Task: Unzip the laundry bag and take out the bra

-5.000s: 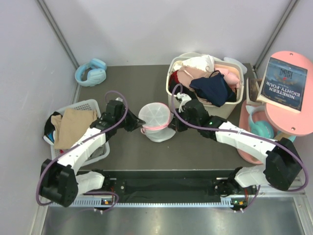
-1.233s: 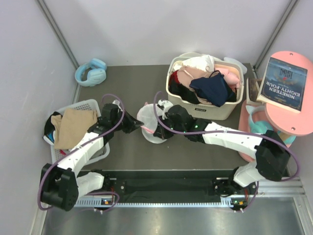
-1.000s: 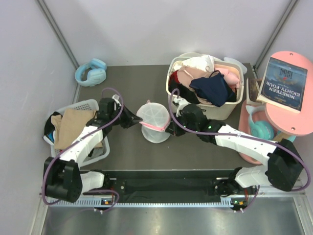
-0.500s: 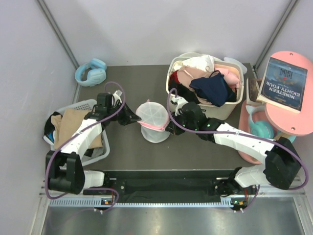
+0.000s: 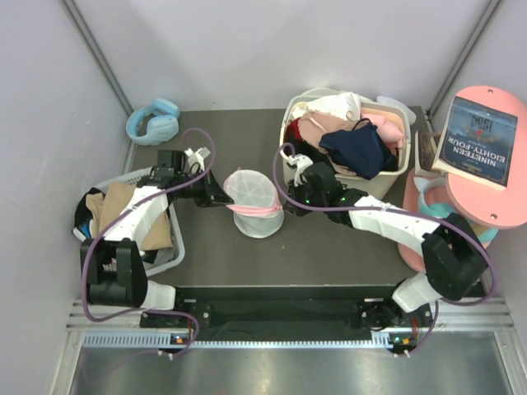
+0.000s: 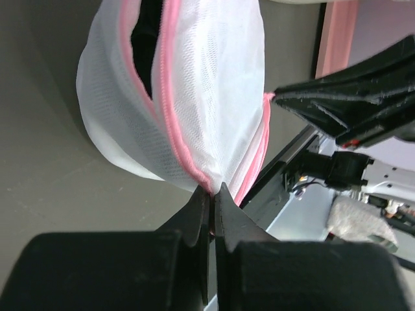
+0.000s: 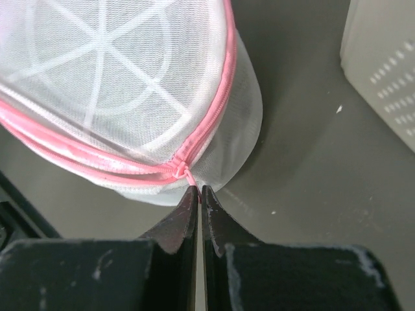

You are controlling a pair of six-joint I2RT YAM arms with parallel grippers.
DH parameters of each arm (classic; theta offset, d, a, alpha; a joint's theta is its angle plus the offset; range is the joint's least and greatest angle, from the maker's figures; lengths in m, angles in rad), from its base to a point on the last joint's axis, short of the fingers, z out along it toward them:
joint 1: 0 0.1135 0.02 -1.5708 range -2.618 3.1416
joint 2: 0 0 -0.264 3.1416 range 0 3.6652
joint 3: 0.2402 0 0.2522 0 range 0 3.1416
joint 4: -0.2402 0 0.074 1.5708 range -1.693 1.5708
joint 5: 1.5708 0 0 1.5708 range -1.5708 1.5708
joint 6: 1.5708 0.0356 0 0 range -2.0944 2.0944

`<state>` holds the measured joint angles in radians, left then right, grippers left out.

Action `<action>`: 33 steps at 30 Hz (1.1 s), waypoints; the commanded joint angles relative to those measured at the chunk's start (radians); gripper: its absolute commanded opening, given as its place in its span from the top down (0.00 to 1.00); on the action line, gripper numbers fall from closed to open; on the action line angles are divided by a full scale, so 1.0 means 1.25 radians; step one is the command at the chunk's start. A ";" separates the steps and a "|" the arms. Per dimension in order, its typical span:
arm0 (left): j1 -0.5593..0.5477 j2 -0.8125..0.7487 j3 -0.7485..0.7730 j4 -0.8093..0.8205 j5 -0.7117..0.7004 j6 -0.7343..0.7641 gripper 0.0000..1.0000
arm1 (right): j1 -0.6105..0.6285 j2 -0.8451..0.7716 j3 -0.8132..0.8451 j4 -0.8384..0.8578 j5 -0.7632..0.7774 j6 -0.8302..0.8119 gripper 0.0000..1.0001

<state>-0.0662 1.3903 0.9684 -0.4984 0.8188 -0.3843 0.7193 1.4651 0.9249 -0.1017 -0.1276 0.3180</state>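
Laundry bag (image 5: 255,202) sits mid-surface between both tools, the bra (image 6: 144,39) dark inside its part-open zip. Left tool (image 6: 213,191) is clamped on the pink trim (image 6: 170,97). Right tool (image 7: 196,189) is pinched on the zipper pull (image 7: 184,172).

Risk: the small pull slipping free, or mesh snagging so the bag drags.

Count: one bag, two tools, one white basket (image 5: 169,251), one cream basket (image 5: 370,188), one headphone set (image 5: 154,121).

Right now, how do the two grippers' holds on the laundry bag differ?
The left gripper pinches the laundry bag on its left, beside a gap showing something dark. The right gripper pinches the pink zipper trim on its right, where the zipper looks closed. Both are shut.
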 commanded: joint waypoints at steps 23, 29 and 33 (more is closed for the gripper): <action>-0.042 -0.269 -0.210 0.129 -0.152 -0.447 0.14 | 0.167 0.008 0.088 0.011 0.036 0.099 1.00; -0.051 -0.274 -0.243 0.141 -0.178 -0.479 0.14 | 0.209 0.010 0.108 0.014 0.033 0.116 1.00; -0.065 -0.265 -0.237 0.115 -0.183 -0.466 0.20 | 0.216 -0.004 0.109 0.013 0.037 0.124 1.00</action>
<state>-0.1291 1.0584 0.6704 -0.3859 0.6064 -0.9474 0.9714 1.5028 1.0153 -0.1341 -0.0799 0.4473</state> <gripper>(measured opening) 0.831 0.006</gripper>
